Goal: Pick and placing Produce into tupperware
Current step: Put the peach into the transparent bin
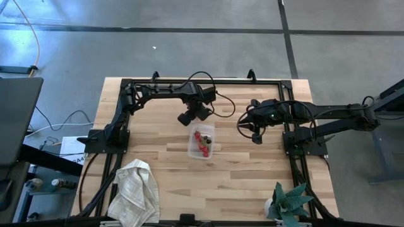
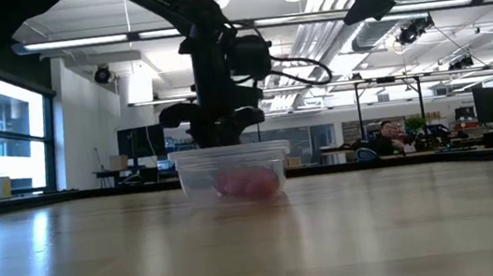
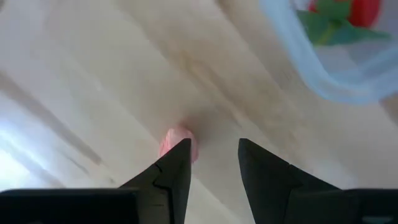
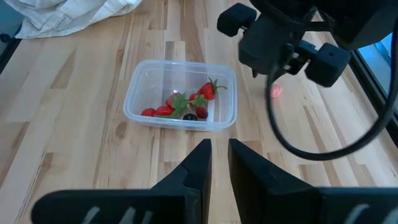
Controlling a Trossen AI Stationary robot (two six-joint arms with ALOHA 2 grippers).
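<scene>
The clear tupperware (image 1: 202,144) stands on the wooden table near its middle, with several small red and dark produce pieces (image 4: 186,106) lying inside. One pink produce piece (image 3: 178,142) lies on the bare wood just beyond the tupperware's far side. My left gripper (image 3: 214,144) hangs open above that piece, pointing down; the piece shows beside one fingertip, not in the gap. My right gripper (image 4: 219,144) waits raised to the right of the tupperware, its fingers a narrow gap apart, with nothing between them.
A crumpled white towel (image 1: 134,189) lies at the near left. A teal leafy plant (image 1: 289,200) stands at the near right corner. A black frame (image 1: 202,81) runs along the table's far edge and sides. Bare wood surrounds the tupperware.
</scene>
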